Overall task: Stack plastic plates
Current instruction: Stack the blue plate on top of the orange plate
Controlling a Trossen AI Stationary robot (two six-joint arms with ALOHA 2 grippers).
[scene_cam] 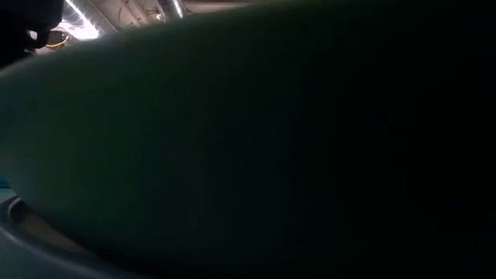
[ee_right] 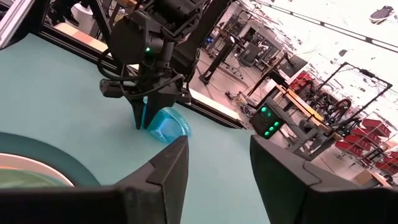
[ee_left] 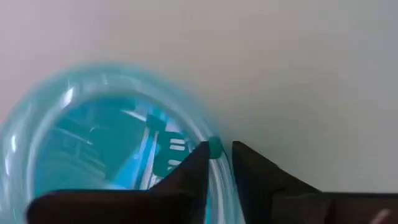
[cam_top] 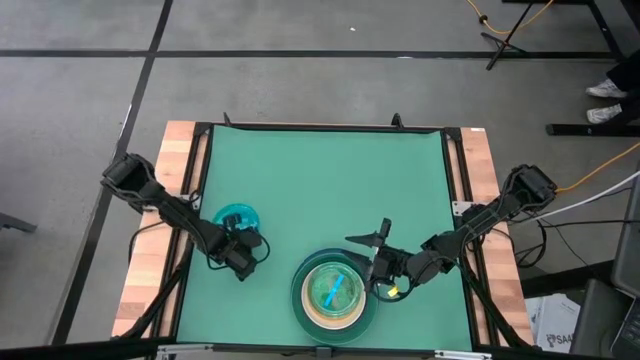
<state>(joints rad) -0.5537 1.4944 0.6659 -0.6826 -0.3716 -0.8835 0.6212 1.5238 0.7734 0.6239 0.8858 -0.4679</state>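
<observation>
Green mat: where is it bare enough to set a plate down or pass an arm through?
Bare: the mat's whole far half. Crowded: near edge, where the plate stack sits beside the open right gripper, and the left gripper pinches the cyan plate's rim.

What I can't make out

A dark green plate rim fills my low view, hiding the surface and both arms. The cyan plate looks blurred and is cut off at my left wrist picture's edge.
</observation>
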